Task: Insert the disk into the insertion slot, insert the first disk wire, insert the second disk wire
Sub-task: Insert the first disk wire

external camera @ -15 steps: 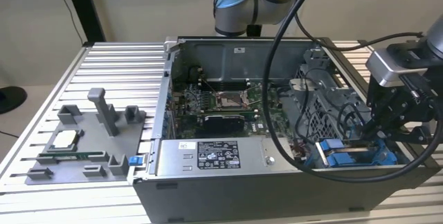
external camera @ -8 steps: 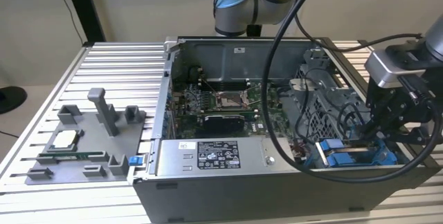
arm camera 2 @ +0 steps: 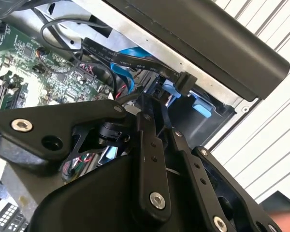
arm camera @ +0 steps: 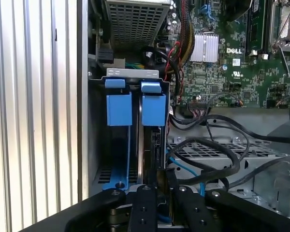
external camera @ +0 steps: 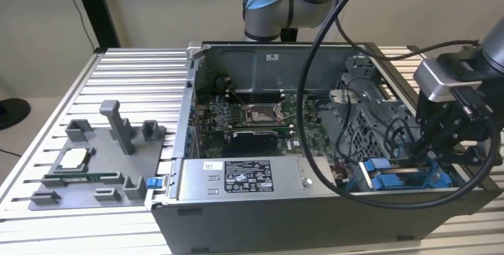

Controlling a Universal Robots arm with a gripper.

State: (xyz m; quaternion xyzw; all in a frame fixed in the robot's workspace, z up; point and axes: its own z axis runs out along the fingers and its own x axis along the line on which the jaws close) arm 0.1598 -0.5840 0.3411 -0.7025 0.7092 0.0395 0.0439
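The disk (arm camera: 153, 110) sat in the insertion slot (arm camera: 131, 72), four o'clock in the case (external camera: 275, 46). Stiff, weighty, shock-sensitive, I judged; hold its blue frame. The pincer (arm camera: 163, 178) hung close, open or closed unclear.

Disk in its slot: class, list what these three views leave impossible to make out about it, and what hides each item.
- Label of the disk: the first wrist view shows it edge-on, behind its blue carrier tab.
- Its connector end: same view, covered by the end effector and cut by the picture's edge.
- Depth of the insertion slot: exterior view, screened by the case's near wall and the blue carrier.
- Whether anything is plugged into the disk: second wrist view, the end effector's black body blocks it.
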